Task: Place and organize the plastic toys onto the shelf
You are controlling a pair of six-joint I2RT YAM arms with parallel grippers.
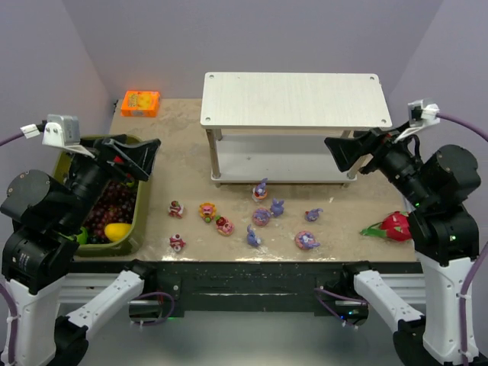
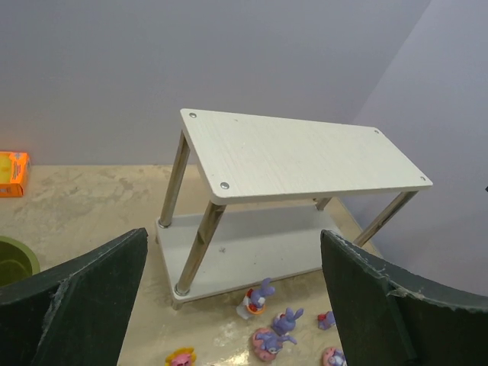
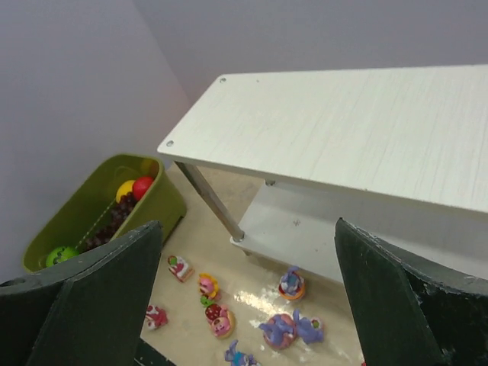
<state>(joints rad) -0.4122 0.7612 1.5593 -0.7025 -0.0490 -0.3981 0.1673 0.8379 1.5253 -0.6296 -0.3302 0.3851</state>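
Note:
The white two-tier shelf [image 1: 290, 99] stands at the back centre with both boards bare; it also shows in the left wrist view [image 2: 305, 156] and the right wrist view [image 3: 343, 122]. Several purple-blue bunnies [image 1: 261, 216] lie on the table just before it, one nearest the shelf [image 1: 260, 190] [image 2: 259, 297] [image 3: 291, 284]. Several red, pink and yellow cake figures [image 1: 207, 211] [image 3: 207, 286] lie to their left. My left gripper [image 1: 141, 158] [image 2: 232, 244] is open and empty, raised over the bin. My right gripper [image 1: 343, 152] [image 3: 248, 229] is open and empty, raised by the shelf's right end.
An olive-green bin [image 1: 141, 221] [image 3: 164, 202] at the left holds grapes, a lemon and other fruit. An orange box [image 1: 140, 103] [image 2: 11, 174] sits at the back left. A pink-red dragon fruit [image 1: 393, 226] lies at the right, near my right arm.

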